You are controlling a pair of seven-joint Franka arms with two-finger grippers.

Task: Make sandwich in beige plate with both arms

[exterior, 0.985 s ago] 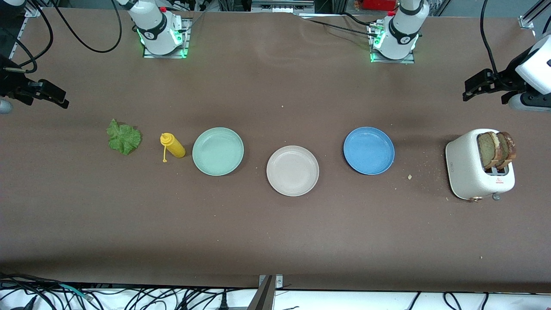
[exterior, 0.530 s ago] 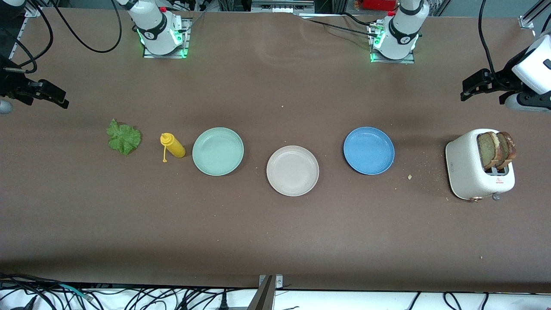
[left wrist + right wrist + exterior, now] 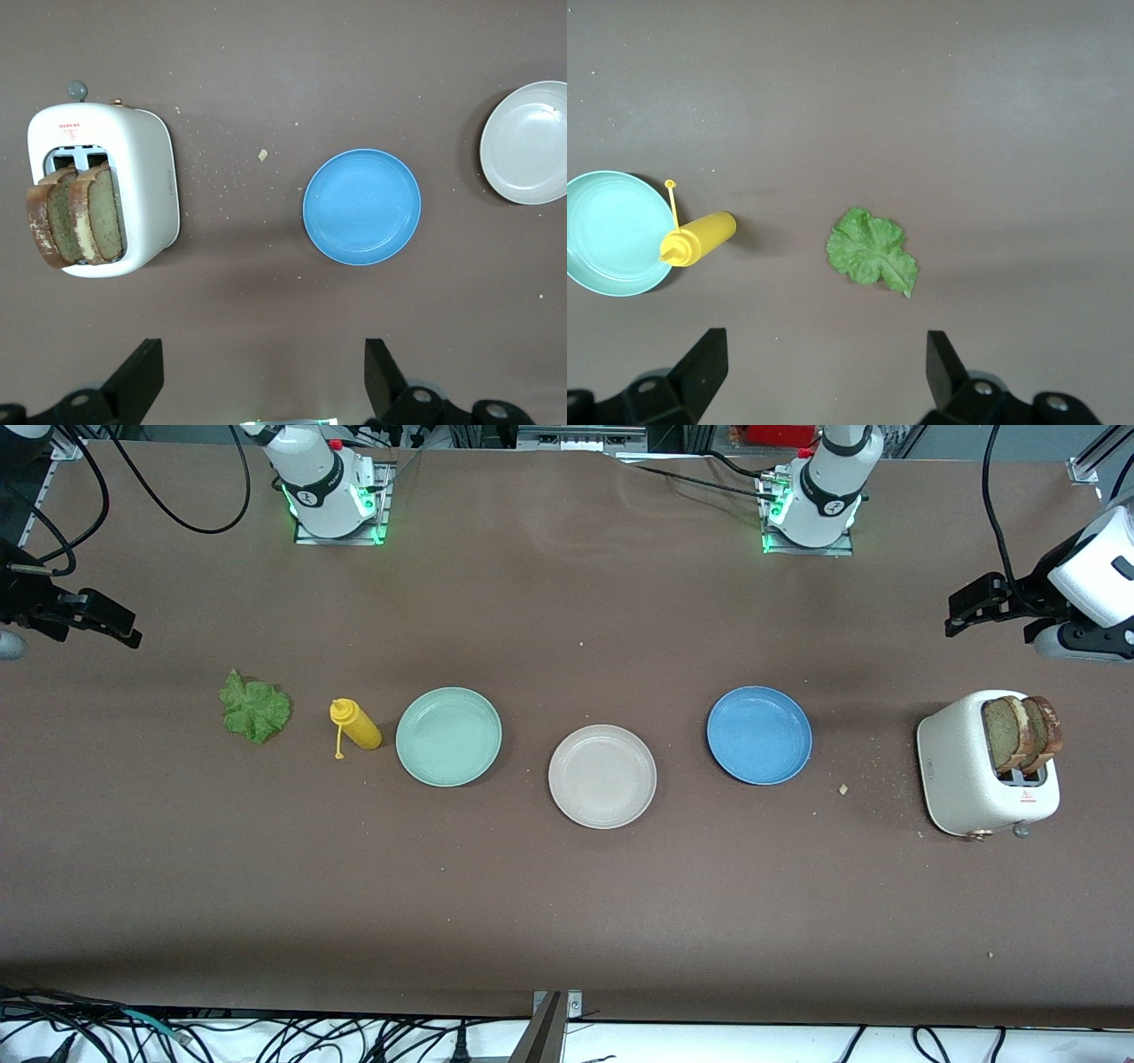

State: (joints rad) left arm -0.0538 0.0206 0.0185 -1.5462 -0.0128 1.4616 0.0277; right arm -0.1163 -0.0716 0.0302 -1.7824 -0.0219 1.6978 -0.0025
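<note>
Left gripper (image 3: 257, 390), fingers spread and empty, hovers by the toaster (image 3: 988, 766) — bread slices (image 3: 1021, 732) stand upright just below it. Beige plate (image 3: 602, 776) sits mid-table, bare. Right gripper (image 3: 819, 385), also spread, waits above the lettuce (image 3: 871, 251).

Three round plates are counted on the table: one mint-green plate (image 3: 448, 736), one beige plate (image 3: 602, 776) and one blue plate (image 3: 759, 735). Two bread slices (image 3: 1021, 733) are seen standing in one white toaster (image 3: 974, 779). One lettuce leaf (image 3: 255, 707) and one yellow squeeze bottle (image 3: 356, 724) are recorded.
</note>
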